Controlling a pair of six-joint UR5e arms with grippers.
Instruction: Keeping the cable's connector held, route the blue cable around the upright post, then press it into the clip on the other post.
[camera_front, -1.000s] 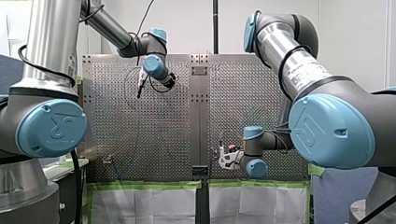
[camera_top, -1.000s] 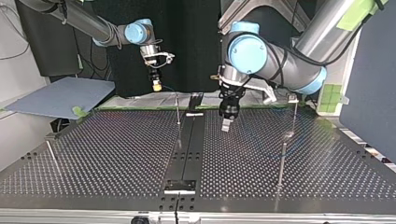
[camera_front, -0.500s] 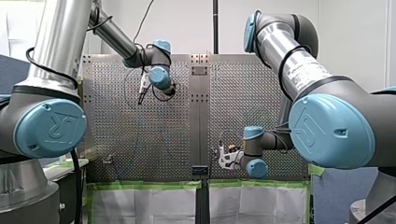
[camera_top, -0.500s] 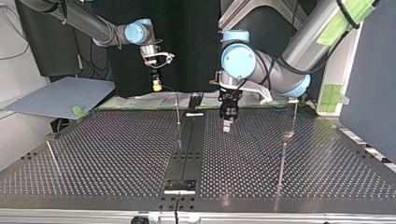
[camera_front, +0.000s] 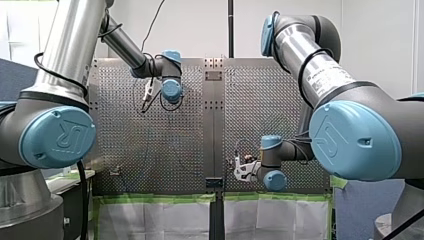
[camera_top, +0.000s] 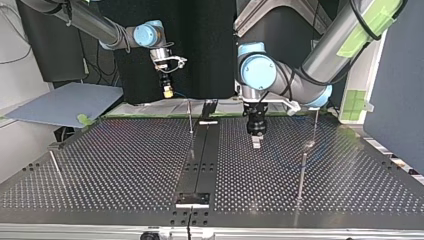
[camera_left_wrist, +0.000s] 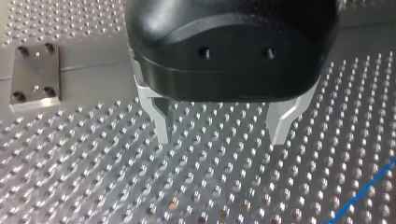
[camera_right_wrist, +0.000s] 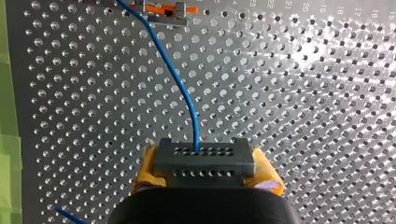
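My right gripper (camera_right_wrist: 205, 173) is shut, its yellow pads (camera_right_wrist: 145, 169) clamping a dark grey connector (camera_right_wrist: 203, 156). The blue cable (camera_right_wrist: 180, 86) leaves the connector and runs ahead past an orange and metal clip (camera_right_wrist: 163, 9). In the top view this gripper (camera_top: 168, 93) hangs high above the table's far edge. My left gripper (camera_left_wrist: 222, 135) is open with bare metal fingers (camera_left_wrist: 162, 122) and nothing between them, just over the perforated plate. It (camera_top: 256, 143) hovers right of the centre strip. A stretch of blue cable (camera_left_wrist: 369, 191) lies beside it.
Thin upright posts stand on the table: one near the centre strip (camera_top: 190, 117), two at the top view's right (camera_top: 315, 122) (camera_top: 301, 175), one at its left (camera_top: 55, 165). A small metal plate (camera_left_wrist: 35, 77) is bolted down beside my left gripper.
My left arm has swung its gripper toward the top view's right and lower over the plate. My right gripper has stayed put with the connector.
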